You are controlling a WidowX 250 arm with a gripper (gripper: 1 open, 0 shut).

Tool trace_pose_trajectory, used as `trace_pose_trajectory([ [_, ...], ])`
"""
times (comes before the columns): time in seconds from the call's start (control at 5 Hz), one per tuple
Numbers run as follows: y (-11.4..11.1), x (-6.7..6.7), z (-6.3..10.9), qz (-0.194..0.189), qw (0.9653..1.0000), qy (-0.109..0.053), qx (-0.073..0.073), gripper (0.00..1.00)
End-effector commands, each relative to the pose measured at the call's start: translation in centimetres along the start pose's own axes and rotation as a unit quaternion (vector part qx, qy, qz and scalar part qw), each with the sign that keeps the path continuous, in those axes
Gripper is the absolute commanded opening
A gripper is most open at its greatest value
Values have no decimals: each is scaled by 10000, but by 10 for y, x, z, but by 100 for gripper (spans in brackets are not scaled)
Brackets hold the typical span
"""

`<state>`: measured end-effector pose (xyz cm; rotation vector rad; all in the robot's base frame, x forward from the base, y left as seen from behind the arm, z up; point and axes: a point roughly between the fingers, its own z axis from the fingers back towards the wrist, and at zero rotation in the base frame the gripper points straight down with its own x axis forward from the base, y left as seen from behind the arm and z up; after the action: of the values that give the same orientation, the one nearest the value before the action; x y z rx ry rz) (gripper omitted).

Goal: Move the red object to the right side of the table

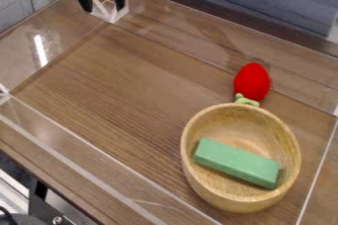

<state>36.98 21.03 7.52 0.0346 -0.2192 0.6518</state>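
camera: red object (251, 79) lies well apart from the end effector (103, 8), fingers spread.

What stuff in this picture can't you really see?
- Robot arm: the top edge of the camera view cuts it off; only the open gripper shows.
- Red toy: its green end sits behind the wooden bowl's rim, so whether they touch is unclear.
- Green block: its underside is hidden inside the bowl.
- Table: its right edge is cut off.

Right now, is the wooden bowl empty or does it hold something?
Not empty. The wooden bowl holds a green block lying flat inside; the red object lies outside, by its rim.
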Motion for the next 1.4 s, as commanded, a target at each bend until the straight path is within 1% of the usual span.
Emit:
trace_pose_trajectory([
  [0.0, -3, 9, 32, 139, 9985, -526, 0, 100],
  [0.4, -5, 18, 60, 464, 9973, -567, 11, 100],
  [0.8, -6, 13, 53, 429, 9975, -558, 76, 100],
  [1.0, -4, 10, 43, 617, 9964, -570, 153, 100],
  [1.2, -4, 9, 35, 823, 9947, -586, 199, 100],
])
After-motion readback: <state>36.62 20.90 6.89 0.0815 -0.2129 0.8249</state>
